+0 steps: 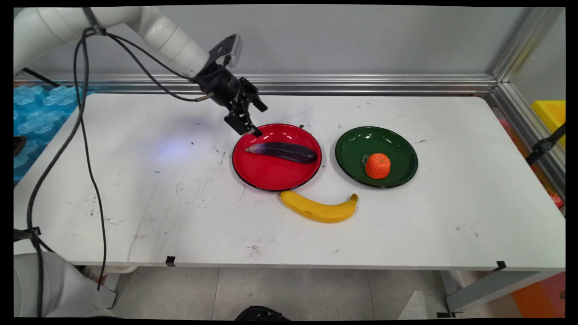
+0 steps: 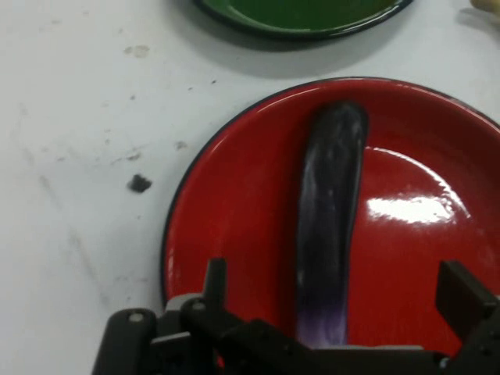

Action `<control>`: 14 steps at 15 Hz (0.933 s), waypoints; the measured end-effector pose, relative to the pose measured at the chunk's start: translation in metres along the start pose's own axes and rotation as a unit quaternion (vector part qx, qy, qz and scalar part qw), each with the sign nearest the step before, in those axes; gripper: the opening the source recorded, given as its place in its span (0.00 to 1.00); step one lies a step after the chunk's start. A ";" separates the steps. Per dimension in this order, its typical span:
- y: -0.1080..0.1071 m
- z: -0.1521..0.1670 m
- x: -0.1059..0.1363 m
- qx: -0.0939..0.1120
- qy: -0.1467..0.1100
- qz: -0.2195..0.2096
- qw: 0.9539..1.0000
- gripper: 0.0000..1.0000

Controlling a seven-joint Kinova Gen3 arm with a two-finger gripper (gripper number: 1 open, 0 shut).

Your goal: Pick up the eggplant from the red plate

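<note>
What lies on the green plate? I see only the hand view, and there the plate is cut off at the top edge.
Observer: An orange lies on the green plate, alone.
Operator: Is anything else on the table?
Observer: Yes, a banana lies on the table, on the near side of the two plates.
Operator: Where does the gripper stand from outside?
Observer: The gripper is open and tilted, at the far left rim of the red plate, by the pale end of the eggplant.

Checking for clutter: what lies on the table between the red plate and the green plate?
Nothing: bare white table separates the round red plate from the round green plate, clearest in the main view.
</note>
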 end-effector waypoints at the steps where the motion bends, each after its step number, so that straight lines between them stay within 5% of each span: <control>1: 0.001 0.003 0.001 -0.002 0.001 0.002 1.000 1.00; 14: 0.013 0.073 -0.001 0.004 0.006 0.017 1.000 1.00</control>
